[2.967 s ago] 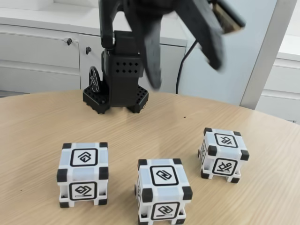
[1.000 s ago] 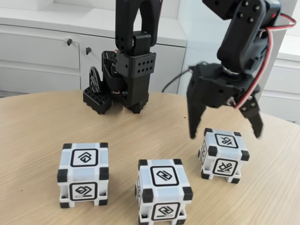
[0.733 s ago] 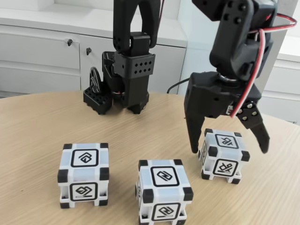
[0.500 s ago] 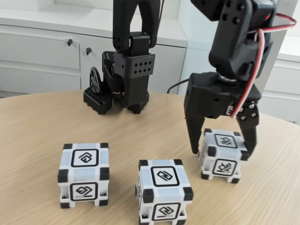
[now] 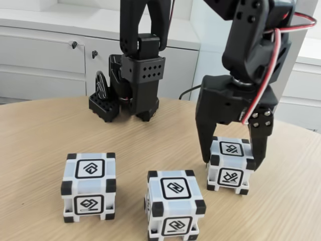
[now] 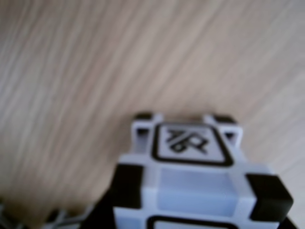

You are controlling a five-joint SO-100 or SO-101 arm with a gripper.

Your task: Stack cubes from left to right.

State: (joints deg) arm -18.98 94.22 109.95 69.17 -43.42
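The right cube [image 5: 229, 165] in the fixed view sits on the wooden bench [image 5: 45, 130], its base on the surface as far as that view shows, with a different glyph on its top and front faces than the other two bear. The hand [image 5: 231, 159] straddles it from above: one black finger [image 5: 204, 135] runs down along its left side and the other [image 5: 260, 145] along its right side, both closed in narrow against the cube's upper corners so that the hand grips it between them. In the wrist view the same cube [image 6: 190, 171] lies close under the camera, blurred, its black corner blocks and one framed glyph visible, with wood grain all around it. To the left in the fixed view, a small gap from the gripped cube, the middle cube [image 5: 175, 205] stands nearest the camera, and the left cube [image 5: 89, 187] stands apart from it farther left; neither touches another. Behind them the arm's black base [image 5: 131, 85] stands at the far edge of the bench, and red and white wires [image 5: 268, 65] run down the arm's wrist above the hand. White cabinets [image 5: 40, 60] line the back wall.
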